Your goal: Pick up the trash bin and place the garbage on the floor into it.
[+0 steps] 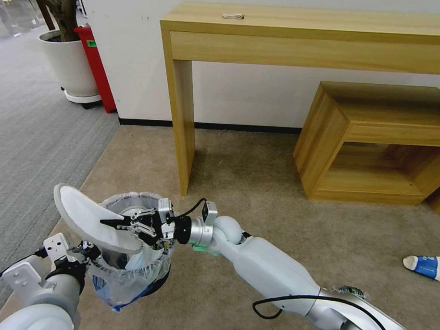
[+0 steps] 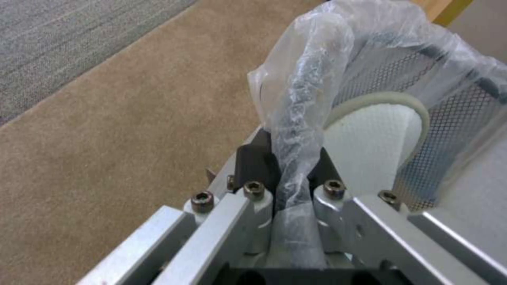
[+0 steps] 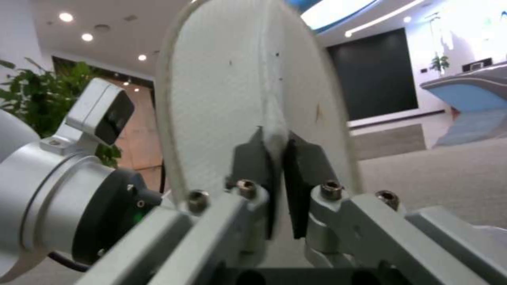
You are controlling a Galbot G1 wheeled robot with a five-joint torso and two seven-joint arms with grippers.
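1. Left gripper (image 2: pixel 288 174) sits nearest the head camera, at 7 o'clock in that view, pads clamped on the bagged rim of the trash bin (image 1: pixel 129 272). Left wrist view: crinkled plastic liner (image 2: pixel 311 99) pinched between both black pads, mesh wall beyond it.
2. Bin sits at the gripper's 3 o'clock in the head view, over the beige floor (image 1: pixel 258 185); cannot tell whether its base touches the carpet. Blue bag shows low on its outside.
3. Right gripper (image 1: pixel 118 224) is over the bin mouth, arm reaching in from 4 o'clock. Fingers closed on a white slipper (image 1: pixel 90 218).
4. Slipper lies tilted across the rim's near-left side, the clamped end over the opening, the free end sticking up and out toward 10 o'clock, past the rim. Right wrist view: both pads squeeze a fold along the slipper's middle, sole face toward the lens.
5. Bin contents: a second white slipper (image 2: pixel 378 150) stands against the mesh wall inside; something light blue lower down, too hidden to identify.
6. Blue and white paper cup (image 1: pixel 425 266) lies on its side on the carpet at 3 o'clock, well apart from the bin.
7. Wooden desk (image 1: pixel 301 38) at 12 o'clock, low wooden shelf unit (image 1: pixel 375 141) at 2 o'clock.
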